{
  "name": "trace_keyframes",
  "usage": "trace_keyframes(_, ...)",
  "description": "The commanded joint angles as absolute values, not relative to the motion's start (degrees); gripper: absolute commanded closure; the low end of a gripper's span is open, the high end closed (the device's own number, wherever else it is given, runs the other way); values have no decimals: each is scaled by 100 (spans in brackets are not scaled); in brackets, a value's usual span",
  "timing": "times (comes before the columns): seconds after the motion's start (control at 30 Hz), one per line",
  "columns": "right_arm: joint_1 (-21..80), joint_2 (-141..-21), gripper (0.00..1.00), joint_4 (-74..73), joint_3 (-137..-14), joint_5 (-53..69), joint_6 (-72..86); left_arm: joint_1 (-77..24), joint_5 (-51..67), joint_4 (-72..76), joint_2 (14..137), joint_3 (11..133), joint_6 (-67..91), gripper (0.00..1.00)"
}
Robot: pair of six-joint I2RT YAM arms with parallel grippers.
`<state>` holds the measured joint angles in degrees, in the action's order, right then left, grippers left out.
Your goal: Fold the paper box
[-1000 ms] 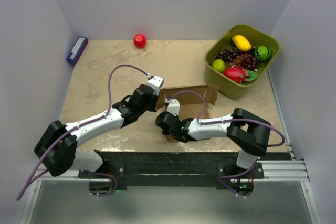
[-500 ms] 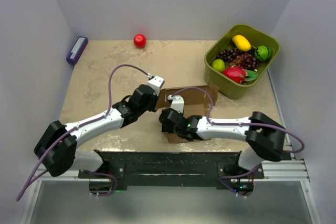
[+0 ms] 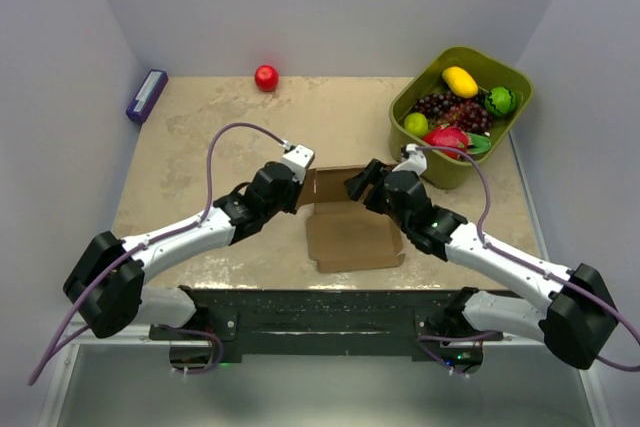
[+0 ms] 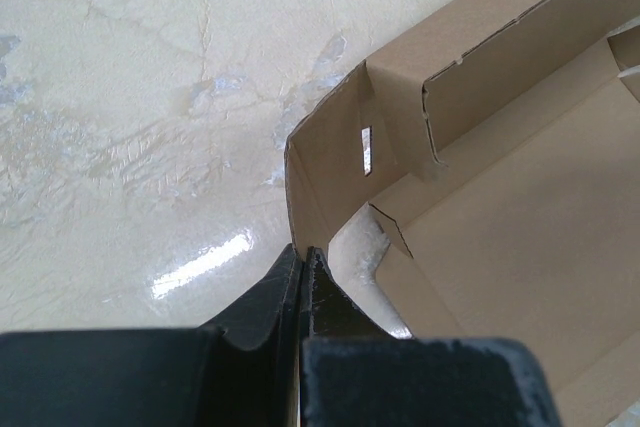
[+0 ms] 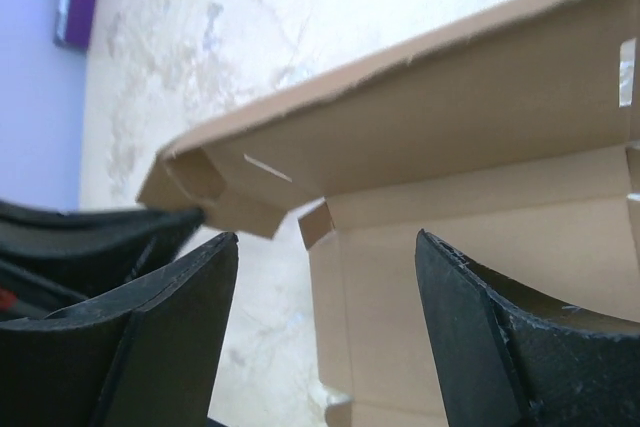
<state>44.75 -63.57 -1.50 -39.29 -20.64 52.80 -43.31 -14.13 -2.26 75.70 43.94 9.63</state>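
At the far left edge of the worktop [image 3: 200, 137] lies a purple object [image 3: 147, 95], too small to identify. From above, the left arm [image 3: 190, 232] reaches diagonally inward, and its wrist covers its jaws and the back-left corner of the paper box [image 3: 350, 237]. Its wrist camera shows those jaws closed, pinching the lower edge of the upright corner flap; the box runs off that frame to the right. The box sits mid-worktop near the front, base flat and back wall raised. The right arm [image 3: 500, 259] stretches in from the right, its wrist masking the wall's right end. Its jaws stand wide apart and empty. A green bin [image 3: 445, 175] of fruit sits back right.
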Motion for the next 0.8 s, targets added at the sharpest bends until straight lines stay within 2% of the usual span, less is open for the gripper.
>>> trace_keyframes(0.0, 4123, -6258, 25, 868, -3885, -1477, 5668, -4377, -1529, -88, 7409, 4474, 809, 100)
trace_keyframes(0.4, 3850, -6837, 26, 1924, -3815, -1512, 6767, -4430, -1635, -88, 7392, 4447, 782, 100)
trace_keyframes(0.77, 3797, -7101, 29, 2039, -3630, -1863, 7075, -4456, -1644, -88, 7383, 4430, 782, 100)
